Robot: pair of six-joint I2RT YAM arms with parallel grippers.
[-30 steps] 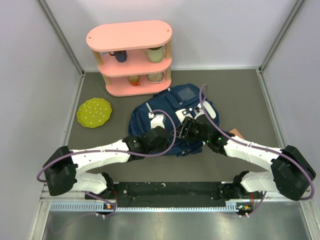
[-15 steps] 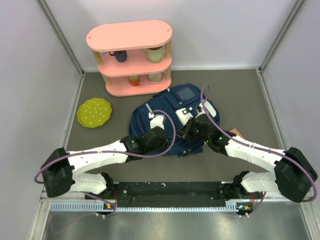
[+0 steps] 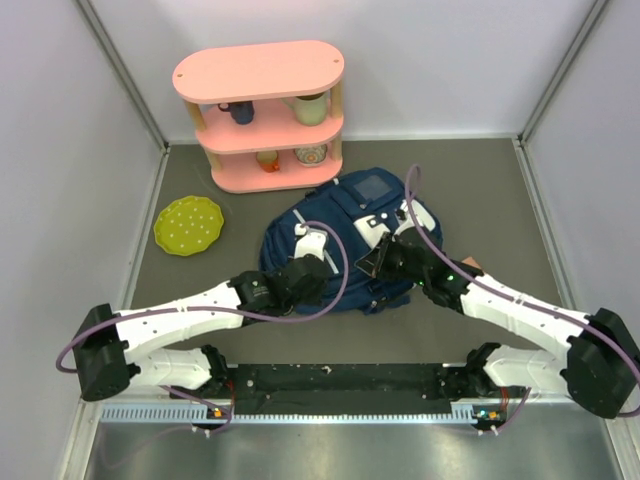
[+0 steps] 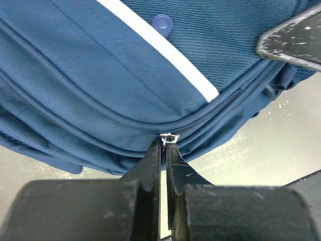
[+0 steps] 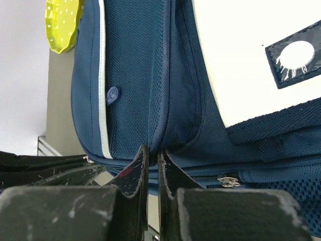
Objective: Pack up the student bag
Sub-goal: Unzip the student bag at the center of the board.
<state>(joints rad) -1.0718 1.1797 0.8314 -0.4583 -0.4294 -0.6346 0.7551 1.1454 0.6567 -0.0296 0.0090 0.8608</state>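
The student bag [image 3: 345, 215], navy blue with a white stripe [image 4: 165, 55] and a white patch [image 5: 251, 60], lies mid-table. At the bag's near edge my left gripper [image 3: 333, 268] is shut on a small metal zipper pull [image 4: 169, 136] of the long curved zip. My right gripper [image 3: 368, 262] is close beside it and shut on a fold of blue fabric [image 5: 165, 135] at the lower edge of a mesh pocket. A second zipper pull [image 5: 228, 181] lies just right of the right fingers. The bag's inside is hidden.
A pink three-tier shelf [image 3: 262, 110] with mugs and cups stands at the back. A yellow-green dotted plate [image 3: 188, 224] lies left of the bag. A small pinkish object [image 3: 467, 265] peeks out by the bag's right side. The arms converge in front of the bag.
My right gripper has shut on the bag's fabric. The left arm has drawn back toward the left with the zipper pull still held. The bag's near edge shifted slightly.
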